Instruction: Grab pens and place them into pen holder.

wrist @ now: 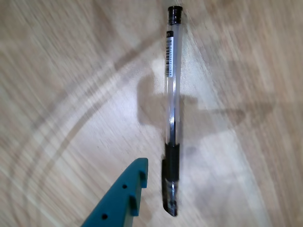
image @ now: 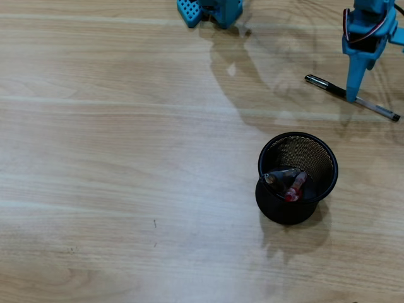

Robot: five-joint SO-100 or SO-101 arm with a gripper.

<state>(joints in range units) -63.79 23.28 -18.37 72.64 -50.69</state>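
Black wire-mesh pen holder (image: 297, 177) stands on the wooden table (image: 126, 158), pens (image: 289, 183) leaning inside — a red one among them. Near the table's right edge in the overhead view lies a black-capped clear pen (wrist: 172, 113), the blue gripper (image: 355, 88) over its middle; whether it grips, I cannot tell. Open tabletop spreads leftward.

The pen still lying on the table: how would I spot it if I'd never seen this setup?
In the overhead view, find the black mesh pen holder, then look up and right to the blue gripper. The pen lies flat beneath it: clear barrel, black cap, the only one outside the holder.
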